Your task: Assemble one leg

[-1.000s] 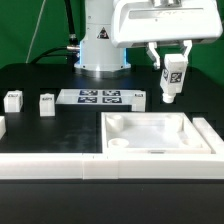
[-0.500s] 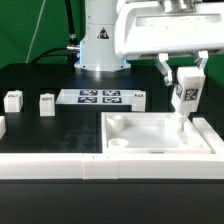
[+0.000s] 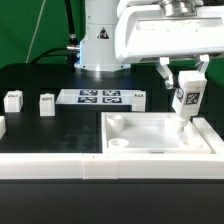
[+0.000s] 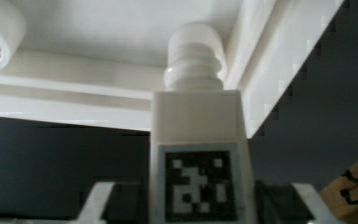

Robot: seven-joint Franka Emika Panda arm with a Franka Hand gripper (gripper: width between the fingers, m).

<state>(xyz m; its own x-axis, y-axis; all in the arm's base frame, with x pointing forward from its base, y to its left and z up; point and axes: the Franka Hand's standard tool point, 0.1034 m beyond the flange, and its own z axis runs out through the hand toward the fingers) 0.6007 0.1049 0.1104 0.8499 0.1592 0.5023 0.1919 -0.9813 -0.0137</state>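
My gripper (image 3: 185, 72) is shut on a leg (image 3: 187, 93), a small white post with a marker tag on its face. I hold it upright above the near right corner of the large white square tabletop (image 3: 160, 150), its lower end just over the rim. In the wrist view the leg (image 4: 201, 150) runs up between my fingers (image 4: 114, 203), and its screw tip points at the tabletop's corner (image 4: 247, 60). Two more legs (image 3: 13, 99) (image 3: 46, 103) stand on the black table at the exterior view's left.
The marker board (image 3: 98, 98) lies flat on the table in front of the robot base (image 3: 100, 45). A small white part (image 3: 139, 98) sits at its right end. A white rail (image 3: 50, 166) runs along the front edge, left of the tabletop.
My gripper has carried the leg to the exterior view's right and slightly down, from beside the marker board to above the tabletop's near right corner.
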